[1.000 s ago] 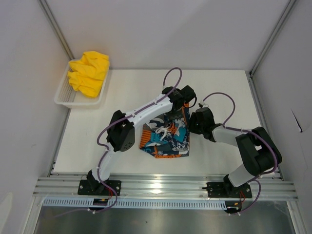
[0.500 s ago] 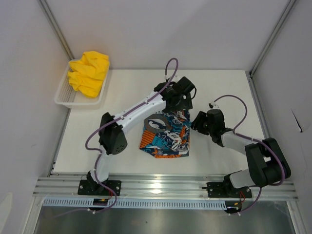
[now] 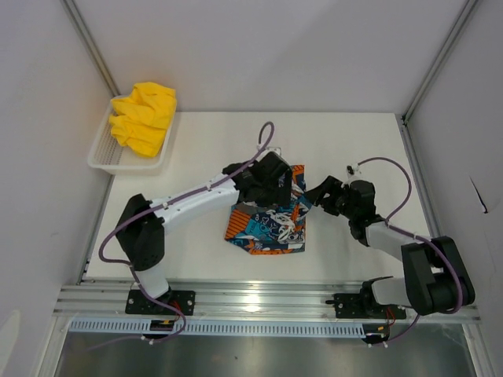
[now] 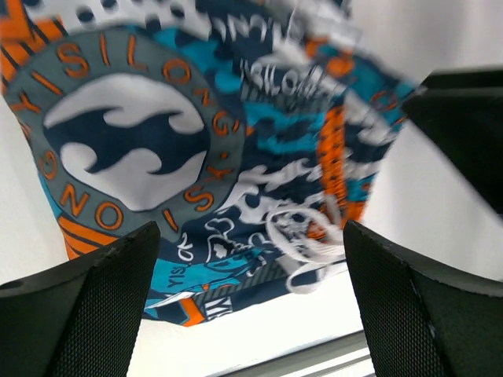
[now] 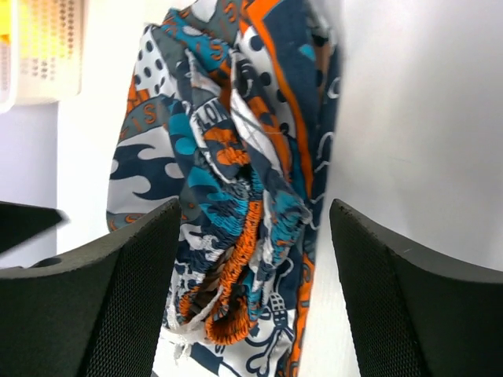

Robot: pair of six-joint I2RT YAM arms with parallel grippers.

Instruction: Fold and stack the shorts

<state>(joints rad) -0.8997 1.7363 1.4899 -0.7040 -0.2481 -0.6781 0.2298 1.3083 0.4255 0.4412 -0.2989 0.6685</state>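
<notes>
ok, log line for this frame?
left gripper: open, above print shorts | right gripper: open, at their right edge | print shorts: folded, on table | yellow shorts: bunched in basket

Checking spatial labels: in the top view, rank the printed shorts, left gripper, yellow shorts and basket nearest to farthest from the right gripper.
From the right gripper:
1. printed shorts, just left of it on the table.
2. left gripper, over those shorts, farther left.
3. yellow shorts and basket, far-left corner; shorts lie in the basket, too close to call.
</notes>
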